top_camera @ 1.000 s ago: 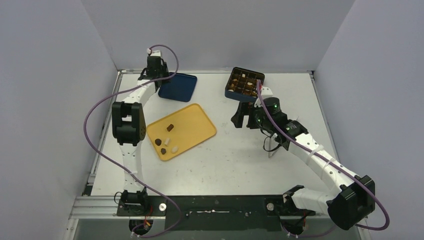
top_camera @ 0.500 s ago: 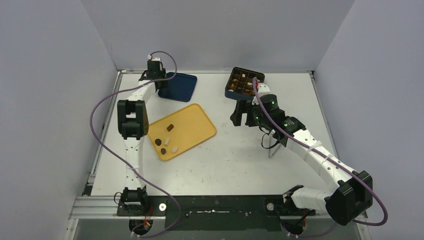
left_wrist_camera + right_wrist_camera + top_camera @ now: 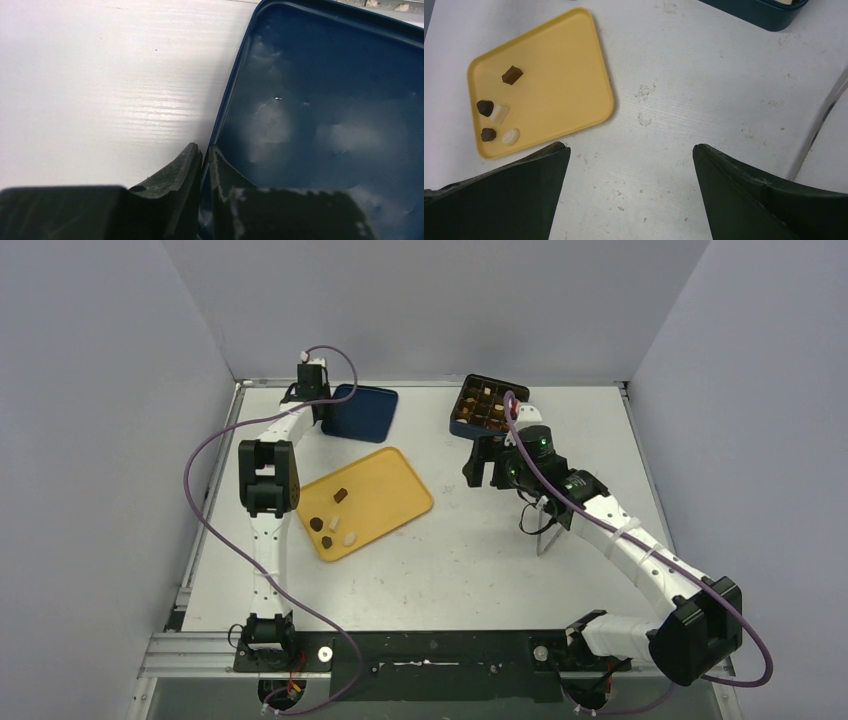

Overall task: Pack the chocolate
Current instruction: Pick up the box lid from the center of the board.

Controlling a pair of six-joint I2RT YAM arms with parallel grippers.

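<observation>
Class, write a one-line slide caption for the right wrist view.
Open jaws above the table; a yellow tray holds five chocolates, three brown, two white; dark blue box at top right.

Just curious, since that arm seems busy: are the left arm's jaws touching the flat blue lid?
Touching. The left wrist view shows the left jaws shut on the rim of the blue lid, one outside the rim and one inside.

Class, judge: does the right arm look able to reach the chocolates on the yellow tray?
Probably yes: the right gripper is open and empty, and only bare table lies between it and the chocolates on the yellow tray.
</observation>
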